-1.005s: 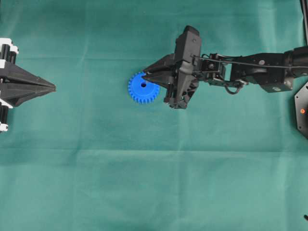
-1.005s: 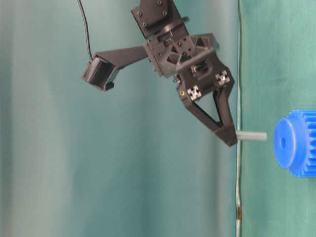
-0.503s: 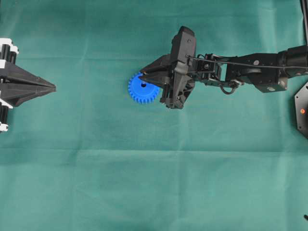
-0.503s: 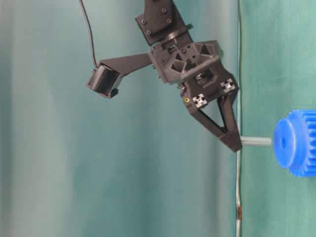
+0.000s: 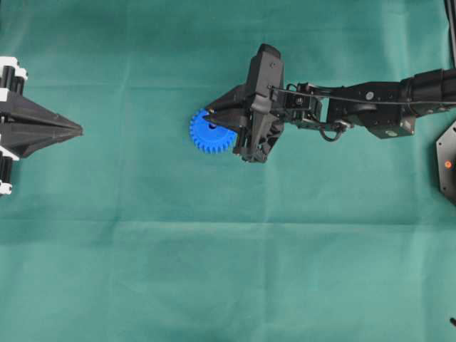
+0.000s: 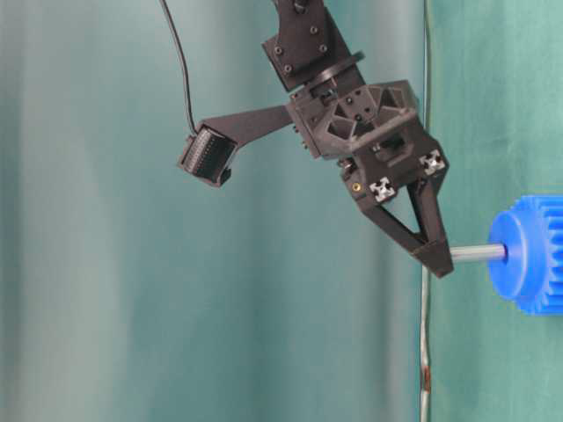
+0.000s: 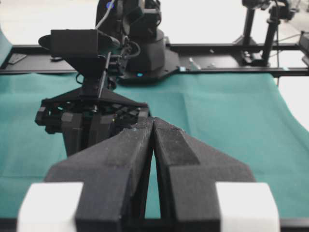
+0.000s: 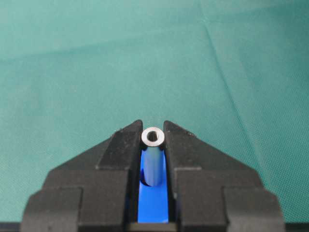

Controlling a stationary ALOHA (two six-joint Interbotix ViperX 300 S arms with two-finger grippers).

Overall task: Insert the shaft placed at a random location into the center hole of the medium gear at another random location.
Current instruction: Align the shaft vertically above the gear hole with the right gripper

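Observation:
The medium gear (image 5: 209,135) is bright blue and lies flat on the green cloth. My right gripper (image 5: 207,116) hangs over its hub, shut on the shaft (image 6: 479,253), a silvery-grey pin held upright. In the table-level view the shaft's free end meets the face of the gear (image 6: 532,255). In the right wrist view the shaft (image 8: 153,162) sits between the fingertips of the right gripper (image 8: 153,129), over blue hub (image 8: 153,205). A dark sliver of the center hole (image 8: 142,181) shows beside the pin's lower end. My left gripper (image 5: 78,130) rests shut and empty at the far left, seen also as left gripper (image 7: 153,122).
The right arm (image 5: 370,107) stretches in from the right edge. A black fixture with an orange dot (image 5: 447,164) sits at the right edge. In the left wrist view the right arm's gripper body (image 7: 91,116) stands left of centre. Green cloth (image 5: 214,271) covers the table.
My right gripper has carried the shaft leftward and down toward the gear; the gap between pin and hub has closed. The left gripper has not moved.

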